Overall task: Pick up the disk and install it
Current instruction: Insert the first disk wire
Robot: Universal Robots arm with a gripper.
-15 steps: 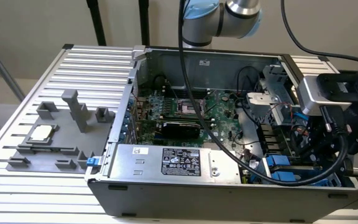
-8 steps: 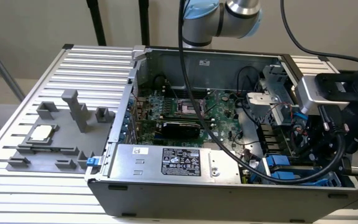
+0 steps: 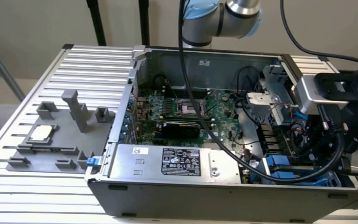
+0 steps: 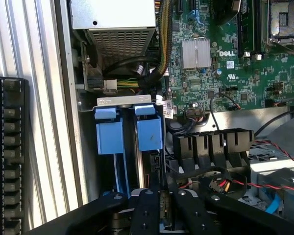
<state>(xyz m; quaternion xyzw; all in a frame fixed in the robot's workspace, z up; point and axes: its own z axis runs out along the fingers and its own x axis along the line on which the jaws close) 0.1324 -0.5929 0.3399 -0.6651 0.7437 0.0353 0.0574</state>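
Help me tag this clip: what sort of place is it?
Probably a robotics lab bench for PC assembly: an open grey desktop computer case lies on a ribbed aluminium table, beside a grey plastic parts fixture.

You can read only one word clearly, "DELL" in white on the green motherboard point(image 4: 225, 63) in the wrist view, while the black-and-white label point(image 3: 181, 162) on the silver power supply box point(image 3: 166, 163) carries print too small to read.
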